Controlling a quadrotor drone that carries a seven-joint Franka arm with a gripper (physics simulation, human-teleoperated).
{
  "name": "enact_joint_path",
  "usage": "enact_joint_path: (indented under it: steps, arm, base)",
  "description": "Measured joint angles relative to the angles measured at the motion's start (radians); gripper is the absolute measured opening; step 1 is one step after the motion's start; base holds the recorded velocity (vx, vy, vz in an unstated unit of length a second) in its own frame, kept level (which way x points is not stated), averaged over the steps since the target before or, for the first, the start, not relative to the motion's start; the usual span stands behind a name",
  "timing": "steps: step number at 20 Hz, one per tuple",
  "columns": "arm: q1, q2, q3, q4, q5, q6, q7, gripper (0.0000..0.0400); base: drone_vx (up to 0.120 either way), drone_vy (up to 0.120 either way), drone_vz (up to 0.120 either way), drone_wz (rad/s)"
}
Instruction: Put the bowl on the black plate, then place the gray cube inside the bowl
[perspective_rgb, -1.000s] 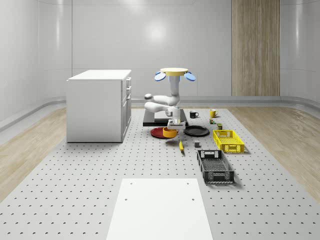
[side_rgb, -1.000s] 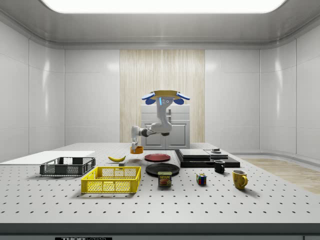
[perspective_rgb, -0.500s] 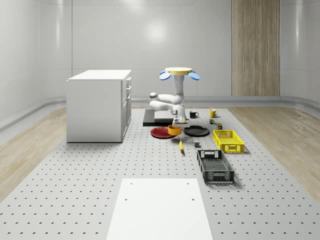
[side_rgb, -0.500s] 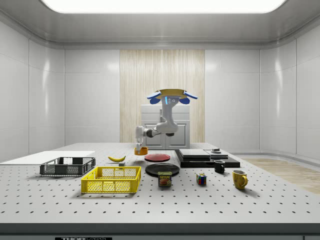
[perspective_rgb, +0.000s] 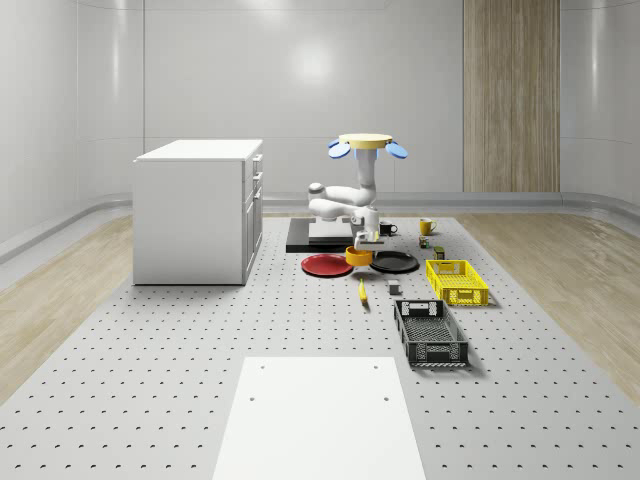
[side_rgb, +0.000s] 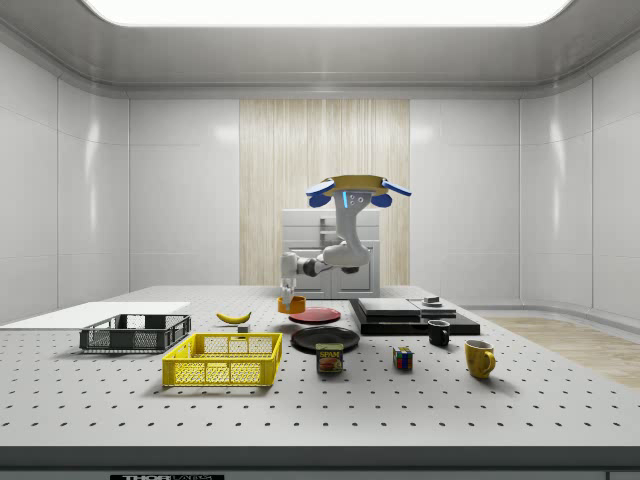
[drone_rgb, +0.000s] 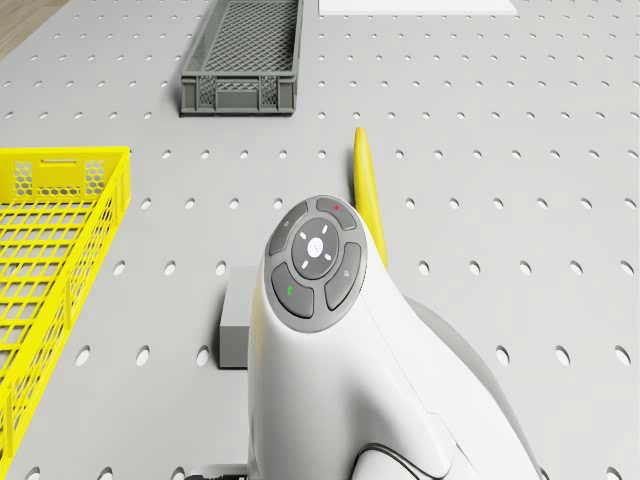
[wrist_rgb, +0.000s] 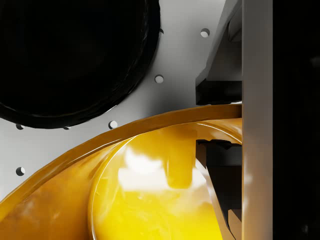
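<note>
My gripper (perspective_rgb: 361, 242) is shut on the rim of the orange bowl (perspective_rgb: 359, 256) and holds it just above the table, between the red plate (perspective_rgb: 325, 265) and the black plate (perspective_rgb: 394, 262). In the wrist view the bowl (wrist_rgb: 150, 190) is close up, its rim pinched by the gripper (wrist_rgb: 220, 115), and the black plate (wrist_rgb: 75, 55) lies beside it. The drone (perspective_rgb: 367, 145) hovers over the table. The gray cube (perspective_rgb: 394, 289) sits on the table nearer the front, next to the banana (perspective_rgb: 362, 291). The drone view has the cube (drone_rgb: 236, 330) partly behind my arm.
A yellow crate (perspective_rgb: 456, 281) and a dark crate (perspective_rgb: 430, 333) stand on the whole-scene view's right. A white cabinet (perspective_rgb: 198, 210) stands at its left, a black platform (perspective_rgb: 330, 235) behind the plates. Two mugs, a can (side_rgb: 329, 358) and a puzzle cube (side_rgb: 402, 358) are nearby.
The drone and arm have carried the bowl toward the whole-scene view's right, from over the red plate's edge to the gap beside the black plate.
</note>
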Motion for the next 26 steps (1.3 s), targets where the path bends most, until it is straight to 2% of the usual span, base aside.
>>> enact_joint_path:
  steps: [20,23,26]
  arm:
    - [-0.002,-0.006,0.001,0.0,0.002,0.006,0.001,0.01]
    - [-0.002,-0.007,0.001,0.0,0.003,0.007,0.001,0.01]
    - [-0.002,-0.008,0.001,0.0,0.003,0.007,0.001,0.01]
  base:
    - [-0.12,0.12,0.0,0.0]
    - [-0.013,0.12,0.0,0.0]
    - [0.0,0.12,-0.12,0.0]
